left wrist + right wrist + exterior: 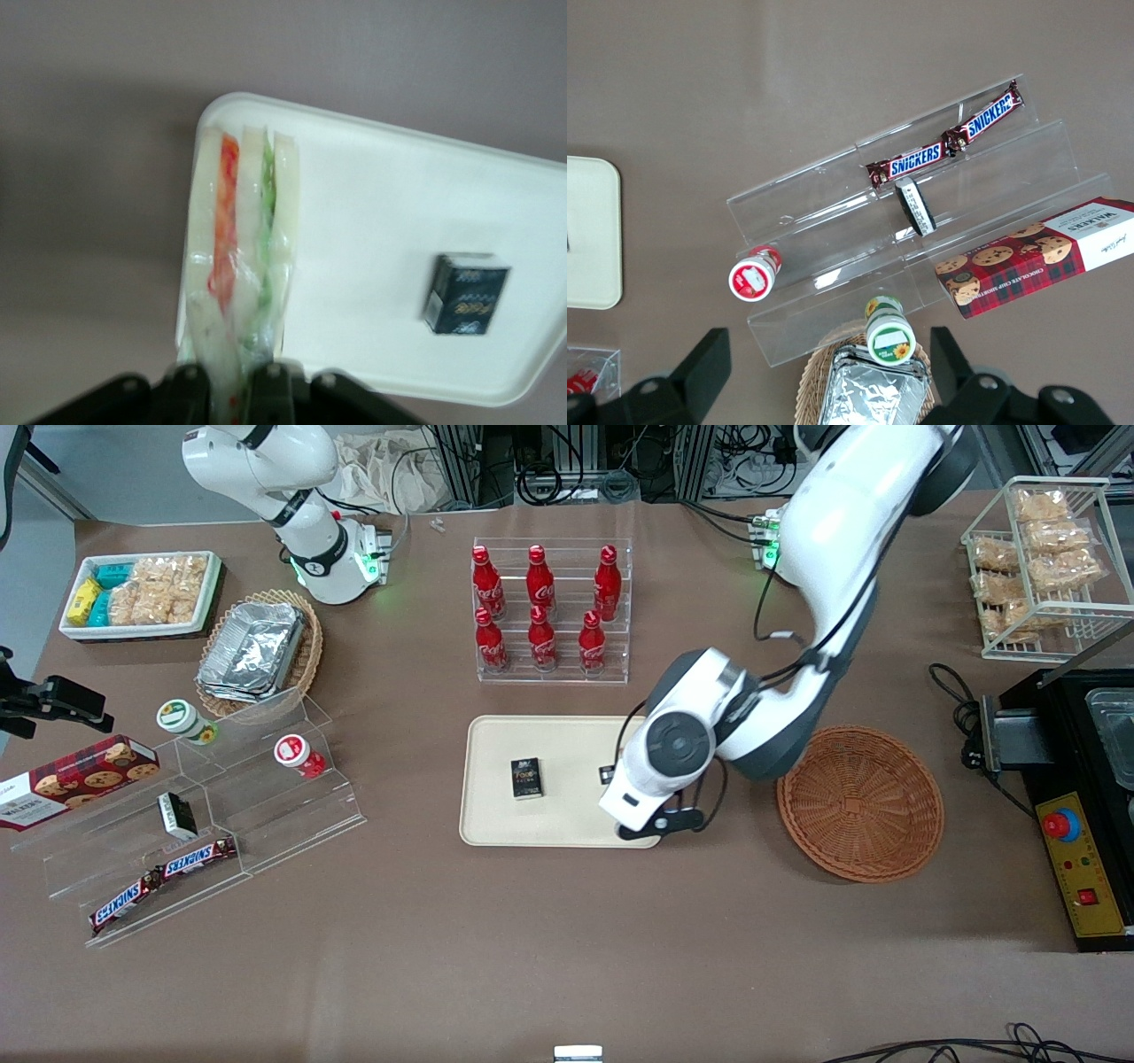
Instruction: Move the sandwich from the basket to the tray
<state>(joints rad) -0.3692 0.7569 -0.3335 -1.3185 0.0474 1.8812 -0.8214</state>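
Clamped between the pincer (232, 385) fingers, the sandwich (237, 266) hangs over the tray (372, 204) corner.

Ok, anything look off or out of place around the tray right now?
Nothing looks spilled or damaged. The gripper is shut on the sandwich over the tray edge nearest the empty basket. One oddity: a small dark box already sits on the tray, clear of the sandwich.

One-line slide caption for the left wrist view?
Gripper shut on the sandwich, held above the tray near its corner.
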